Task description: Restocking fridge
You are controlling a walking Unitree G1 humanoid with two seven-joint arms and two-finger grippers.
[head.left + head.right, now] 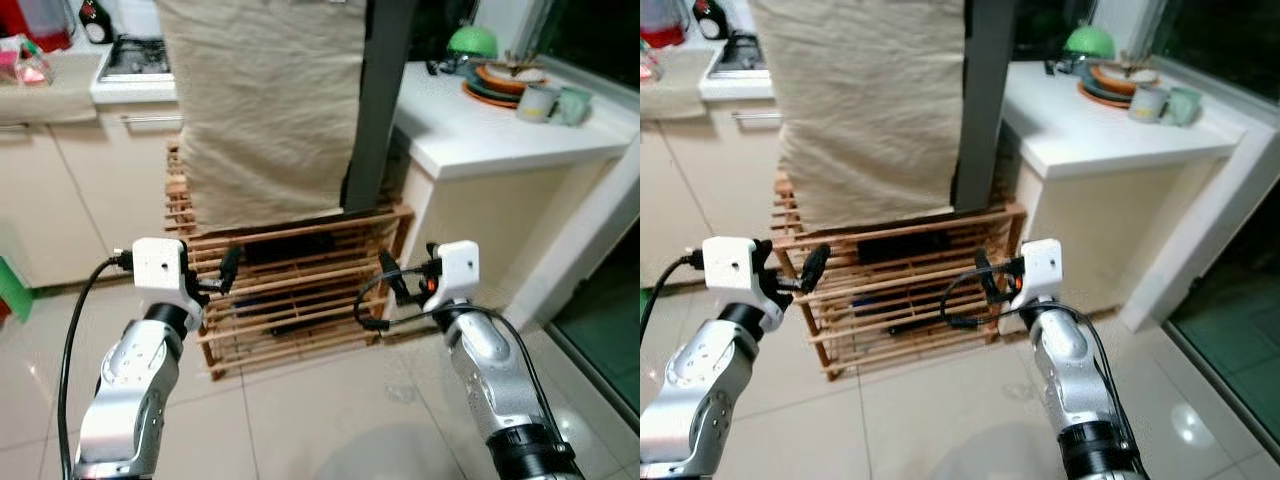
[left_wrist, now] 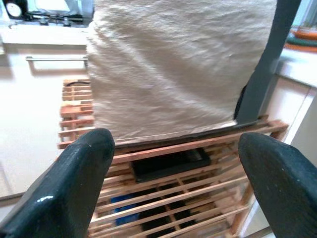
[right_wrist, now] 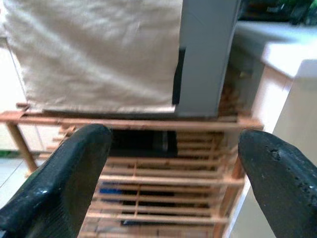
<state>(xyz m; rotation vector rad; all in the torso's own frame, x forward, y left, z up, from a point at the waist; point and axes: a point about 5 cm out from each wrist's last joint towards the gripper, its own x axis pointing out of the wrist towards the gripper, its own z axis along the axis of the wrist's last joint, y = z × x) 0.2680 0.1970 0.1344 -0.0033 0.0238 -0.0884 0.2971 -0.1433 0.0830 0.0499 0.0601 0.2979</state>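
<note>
Both arms are raised toward the fridge point(image 1: 380, 100) at upper centre, cloth point(image 1: 265, 100) draped over it, standing on a wooden rack point(image 1: 290, 290). Left end effector point(image 2: 173, 183) and right end effector point(image 3: 173, 178) are spread open, empty — best to find the door edge under the cloth first.

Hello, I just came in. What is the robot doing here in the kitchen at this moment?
The robot stands before a fridge draped with a beige cloth, which sits on a slatted wooden rack. Both arms are raised toward the rack: the left end effector and the right end effector are open and hold nothing. Nothing is being handled yet. A white counter to the robot's right carries plates and mugs.
</note>
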